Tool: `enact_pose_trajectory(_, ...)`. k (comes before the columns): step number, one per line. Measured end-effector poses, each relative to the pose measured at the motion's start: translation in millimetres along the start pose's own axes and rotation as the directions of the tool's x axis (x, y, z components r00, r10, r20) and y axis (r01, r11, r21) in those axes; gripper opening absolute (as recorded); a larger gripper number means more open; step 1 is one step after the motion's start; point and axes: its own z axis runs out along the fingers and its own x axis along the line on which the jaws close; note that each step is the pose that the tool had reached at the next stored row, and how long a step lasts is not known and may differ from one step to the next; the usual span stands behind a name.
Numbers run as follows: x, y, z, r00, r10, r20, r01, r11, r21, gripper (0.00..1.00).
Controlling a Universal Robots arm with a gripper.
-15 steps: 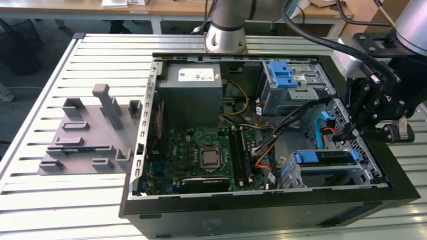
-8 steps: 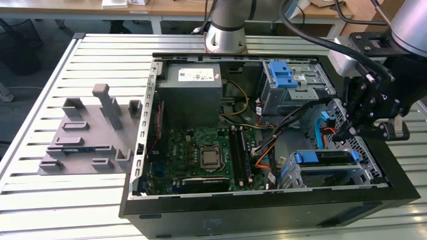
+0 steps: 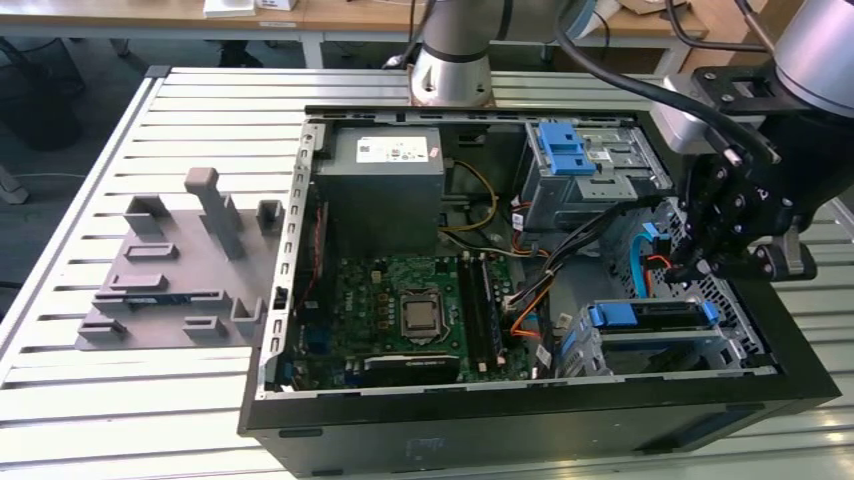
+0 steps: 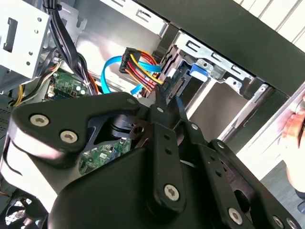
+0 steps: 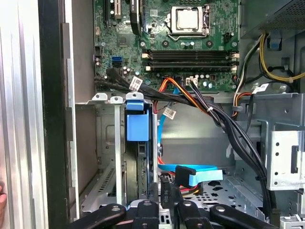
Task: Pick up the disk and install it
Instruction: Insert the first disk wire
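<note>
Gripper [image 3: 710, 268] hovered inside the open computer case [image 3: 534, 425] on the desk [image 3: 134, 420], nothing visibly held, and it was nearly closed. The disk [image 3: 650, 316] in its blue carrier frame sat seated in the metal drive bay [image 3: 667, 355] just below and ahead of the gripper, apart from it; in the first wrist view the disk [image 5: 137, 126] showed its blue tab. A blue flat cable [image 5: 200, 175] and a red-yellow-black wire bundle [image 4: 143, 64] lay close by the gripper tip, with the motherboard [image 3: 414, 305] farther off beyond the disk.
</note>
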Motion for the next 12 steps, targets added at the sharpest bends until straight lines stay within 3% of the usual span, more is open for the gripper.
enact_pose_trajectory(8, -6.2, 1.9, 7.1, 1.0000, 0.001, -0.0036, -0.001, 1.0000, 0.0054, 0.24)
enact_pose_trajectory(12, -6.4, 3.1, 9.6, 0.9998, 0.000, -0.0223, 0.000, 0.9999, 0.0170, 0.24)
